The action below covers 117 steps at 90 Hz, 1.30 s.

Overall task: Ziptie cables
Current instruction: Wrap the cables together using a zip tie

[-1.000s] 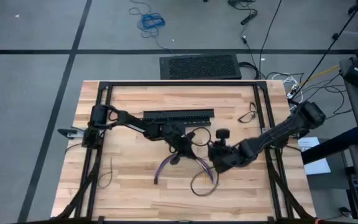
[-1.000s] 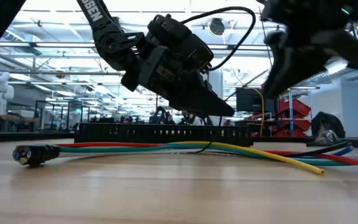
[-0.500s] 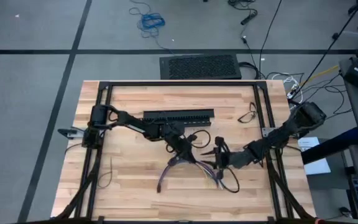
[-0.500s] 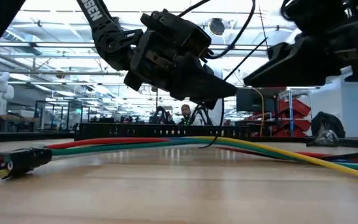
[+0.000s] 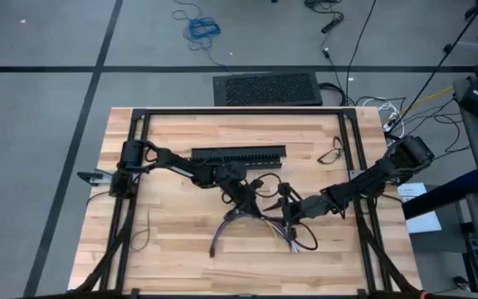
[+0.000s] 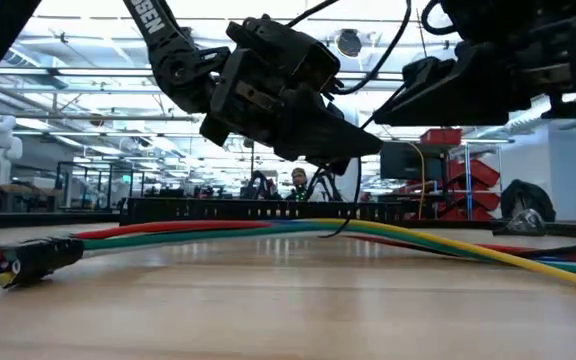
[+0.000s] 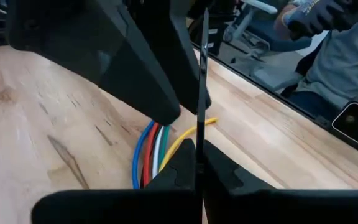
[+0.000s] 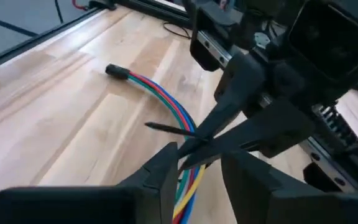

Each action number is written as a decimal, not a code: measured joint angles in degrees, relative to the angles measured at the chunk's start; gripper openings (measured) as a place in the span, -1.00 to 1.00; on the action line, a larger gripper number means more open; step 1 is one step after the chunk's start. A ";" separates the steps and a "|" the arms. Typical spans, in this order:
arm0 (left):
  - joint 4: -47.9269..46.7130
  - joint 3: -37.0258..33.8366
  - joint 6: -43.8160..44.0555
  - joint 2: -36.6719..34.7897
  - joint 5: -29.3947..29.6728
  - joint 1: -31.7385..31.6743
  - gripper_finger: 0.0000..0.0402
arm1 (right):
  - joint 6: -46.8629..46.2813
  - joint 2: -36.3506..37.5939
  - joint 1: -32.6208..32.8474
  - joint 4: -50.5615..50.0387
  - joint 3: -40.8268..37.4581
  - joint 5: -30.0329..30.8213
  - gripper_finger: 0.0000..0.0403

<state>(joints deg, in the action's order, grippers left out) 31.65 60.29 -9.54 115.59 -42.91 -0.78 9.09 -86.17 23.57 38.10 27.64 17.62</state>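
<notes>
Left arm is being reached in from the table's left edge; left gripper (image 5: 245, 199) is being held over the table (image 5: 173, 249) centre, just above the cables (image 5: 260, 223). Its fingers (image 7: 166, 177) are being pressed together on a thin black zip tie strip (image 7: 201, 93), which is being held upright between the tips in the left wrist view. In the low view the left gripper (image 6: 353, 148) is being kept clear of the wood, above the bundle.

The cables (image 6: 268, 236) are being left lying flat on the table, centre-front: one end bound in a dark sleeve (image 6: 23, 260) toward the left-front, the loose coloured ends being fanned out toward the right-front. A black slotted bar (image 5: 237, 154) is being left behind them, toward the table's far side, apart from both grippers.

Right arm is being reached in from the right edge; right gripper (image 5: 286, 212) is being held just beside the left one, over the loose end of the bundle. Its fingers (image 8: 160, 171) are being kept parted with a clear gap, nothing being gripped; the left gripper's tips and the cables (image 8: 166, 102) are being framed between them in the right wrist view.

A spare cable loop (image 5: 330, 154) is being left at the table's far right.
</notes>
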 joint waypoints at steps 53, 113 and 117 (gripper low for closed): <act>0.18 0.02 0.21 -0.04 2.28 0.35 -0.96 | 3.43 -3.52 -3.37 4.34 0.04 -3.75 -0.97; 3.59 0.03 3.15 5.26 2.12 0.46 -0.96 | 3.56 -0.49 -3.49 7.05 0.00 11.32 -1.00; 3.07 -0.02 3.16 5.39 1.93 0.58 -0.96 | 4.31 1.09 -3.39 6.68 0.13 13.81 -1.00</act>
<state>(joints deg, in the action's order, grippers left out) 34.73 60.27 -6.38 120.98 -40.98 -0.20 13.40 -85.09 20.18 44.78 27.77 31.43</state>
